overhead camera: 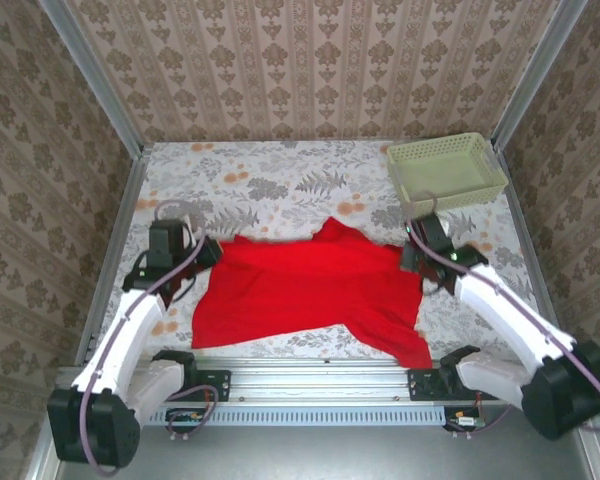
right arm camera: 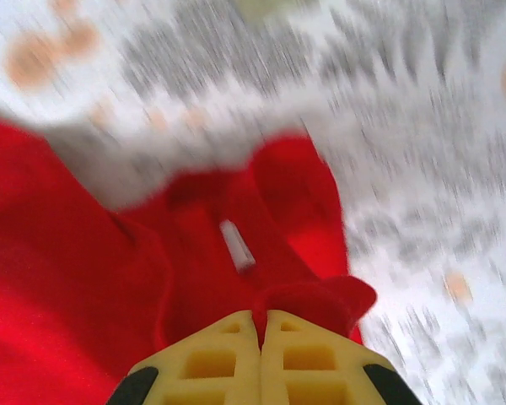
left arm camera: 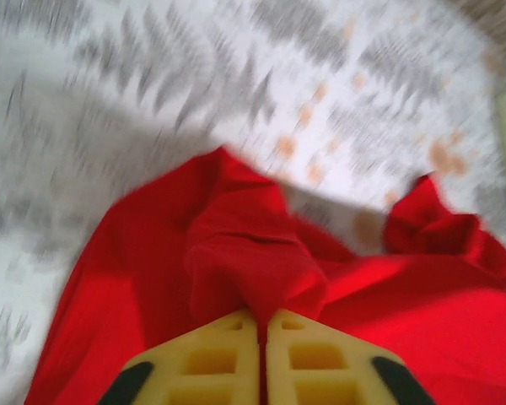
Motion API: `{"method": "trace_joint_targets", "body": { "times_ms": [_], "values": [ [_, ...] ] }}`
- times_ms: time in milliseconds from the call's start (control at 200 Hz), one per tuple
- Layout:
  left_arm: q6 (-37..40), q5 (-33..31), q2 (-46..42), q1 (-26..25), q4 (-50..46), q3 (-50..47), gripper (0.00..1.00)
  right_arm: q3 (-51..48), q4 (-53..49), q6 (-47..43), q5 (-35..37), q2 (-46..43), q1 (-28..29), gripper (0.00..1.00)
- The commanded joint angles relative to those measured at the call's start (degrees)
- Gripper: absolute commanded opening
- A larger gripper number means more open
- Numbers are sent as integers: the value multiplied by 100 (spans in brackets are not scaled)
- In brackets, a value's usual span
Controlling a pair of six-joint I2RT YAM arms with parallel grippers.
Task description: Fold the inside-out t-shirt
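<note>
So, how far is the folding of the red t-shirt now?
Done: the red t-shirt lies spread on the flowered table, with uneven edges. In hand: the left gripper and the right gripper each pinch cloth at opposite sides of it. Left: no tidy fold is visible yet, so most of the folding seems to remain.

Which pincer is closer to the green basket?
Right. The right pincer sits just in front of the basket; the left pincer is across the red t-shirt, far off.
</note>
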Motion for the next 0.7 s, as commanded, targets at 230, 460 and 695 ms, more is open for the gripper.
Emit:
{"method": "trace_joint_targets", "body": {
  "times_ms": [230,460,695],
  "values": [
    [-600,-1252,-208,-108,-1573,-200,64,-344,-835,524,84,-598,23,48],
    [-21,-2137,855,-1671,-1758,946,72,865,-441,-146,42,837,451,49],
    [120,-3152,2499,-2901,-2338,1693,69,1269,-10,-149,-176,1792,715,49]
  ]
}}
